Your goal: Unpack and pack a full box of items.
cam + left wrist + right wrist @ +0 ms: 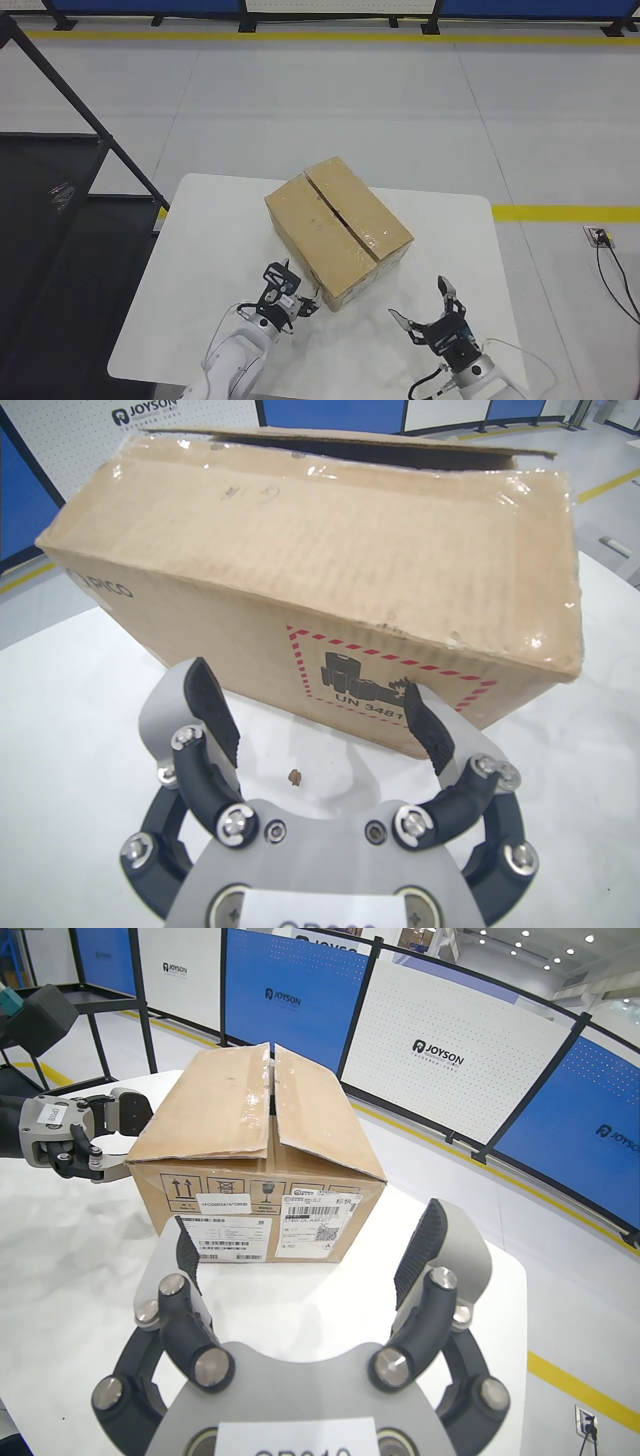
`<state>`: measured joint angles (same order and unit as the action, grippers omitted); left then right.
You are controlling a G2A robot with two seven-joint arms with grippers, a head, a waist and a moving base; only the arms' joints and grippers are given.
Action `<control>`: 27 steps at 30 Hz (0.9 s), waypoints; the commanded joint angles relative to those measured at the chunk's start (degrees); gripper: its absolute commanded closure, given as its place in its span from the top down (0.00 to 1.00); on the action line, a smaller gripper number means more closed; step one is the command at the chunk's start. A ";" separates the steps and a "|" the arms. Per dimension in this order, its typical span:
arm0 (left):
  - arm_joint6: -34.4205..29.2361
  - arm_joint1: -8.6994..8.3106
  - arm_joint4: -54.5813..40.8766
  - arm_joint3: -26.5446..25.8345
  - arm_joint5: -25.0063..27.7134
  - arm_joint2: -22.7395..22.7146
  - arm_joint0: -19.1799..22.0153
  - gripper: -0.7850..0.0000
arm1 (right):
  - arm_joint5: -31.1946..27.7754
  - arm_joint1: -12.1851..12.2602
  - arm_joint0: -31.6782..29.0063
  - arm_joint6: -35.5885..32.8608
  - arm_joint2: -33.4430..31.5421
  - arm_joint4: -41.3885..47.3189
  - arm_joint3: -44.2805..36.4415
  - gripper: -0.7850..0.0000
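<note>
Shut cardboard box on a white table, a gripper at two of its sides

The table (200, 300) bears the box (335, 230) near its middle, set askew, flaps down with a thin gap along the taped seam. The left gripper (305, 680) sits just beside one long side, jaws apart. The right gripper (307, 1218) faces the labelled end, jaws wide apart. A brown crumb (294, 777) lies by the left gripper
</note>
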<state>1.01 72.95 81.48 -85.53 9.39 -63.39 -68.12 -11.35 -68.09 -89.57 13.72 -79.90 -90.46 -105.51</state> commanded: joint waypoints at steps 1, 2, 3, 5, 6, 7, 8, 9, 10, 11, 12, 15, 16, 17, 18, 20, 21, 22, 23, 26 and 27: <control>0.25 -0.04 0.06 -0.18 0.40 -0.22 -0.21 1.00 | -0.42 -0.02 0.37 -0.01 0.39 -0.37 0.10 1.00; 0.36 -0.04 0.01 -0.23 0.56 -0.29 -0.27 1.00 | -0.56 -0.02 0.54 -0.06 0.54 -0.53 0.19 1.00; 0.49 -0.02 -0.03 -0.33 0.70 -0.32 -0.27 1.00 | -0.74 -0.03 0.69 -0.12 0.70 -0.62 0.26 1.00; 0.50 0.07 -0.09 -0.43 0.75 -0.14 -0.09 1.00 | -0.89 -0.05 0.96 -0.19 0.95 -0.88 0.38 1.00; 0.46 0.14 -0.01 -0.41 0.72 0.08 0.11 1.00 | -0.89 -0.06 1.06 -0.20 1.06 -0.97 0.45 1.00; 0.47 0.23 0.01 -0.37 0.65 0.35 0.36 1.00 | -0.87 -0.08 1.15 -0.20 1.17 -1.03 0.52 1.00; 0.42 0.33 0.12 -0.25 0.60 0.66 0.68 1.00 | -0.85 -0.09 1.23 -0.20 1.28 -1.11 0.58 1.00; 0.34 0.46 0.16 -0.13 0.43 1.02 1.06 1.00 | -0.88 -0.11 1.27 -0.26 1.40 -1.07 0.65 1.00; 0.30 0.58 0.29 0.03 0.45 1.44 1.44 1.00 | -0.91 -0.12 1.35 -0.30 1.50 -1.11 0.66 1.00; 0.21 0.69 0.59 0.28 0.45 1.84 1.86 1.00 | -0.88 -0.13 1.42 -0.36 1.58 -1.32 0.69 1.00; 0.10 0.81 0.61 0.54 0.57 2.24 2.23 1.00 | -0.86 -0.14 1.47 -0.43 1.69 -1.39 0.76 1.00; -0.13 1.16 0.66 1.38 0.71 3.20 3.37 1.00 | -0.73 -0.19 1.61 -0.52 2.00 -1.52 0.86 1.00; -0.27 1.28 0.57 1.70 0.68 3.49 3.76 1.00 | -0.68 -0.20 1.64 -0.50 2.07 -1.59 0.90 1.00; -0.32 1.41 0.48 1.94 0.80 3.83 4.14 1.00 | -0.62 -0.21 1.69 -0.49 2.14 -1.61 0.96 1.00; -0.33 1.54 0.35 2.22 0.80 4.13 4.51 1.00 | -0.59 -0.23 1.77 -0.52 2.22 -1.63 1.08 1.00; -0.41 1.79 0.24 2.61 0.93 4.80 5.19 1.00 | -0.28 -0.27 1.94 -0.80 2.48 -1.93 1.23 1.00; -0.46 1.91 0.22 2.79 1.08 5.14 5.50 1.00 | -0.05 -0.30 2.04 -0.94 2.67 -2.08 1.25 1.00; -0.47 2.03 0.16 2.97 1.14 5.42 5.76 1.00 | 0.22 -0.34 2.12 -1.07 2.89 -2.25 1.27 1.00; -0.49 2.13 0.17 3.16 1.21 5.68 6.01 1.00 | 0.58 -0.38 2.23 -1.27 3.13 -2.53 1.31 1.00; -0.22 2.38 0.20 3.61 1.35 6.21 6.48 1.00 | 1.58 -0.55 2.78 -2.00 4.11 -3.28 1.36 1.00; -0.01 2.42 0.20 3.58 1.30 6.21 6.49 1.00 | 1.91 -0.63 3.07 -2.28 4.51 -3.50 1.48 1.00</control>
<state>0.81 75.33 81.69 -81.94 10.74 -57.19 -61.64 -9.75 -68.66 -86.76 11.69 -75.75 -93.79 -104.13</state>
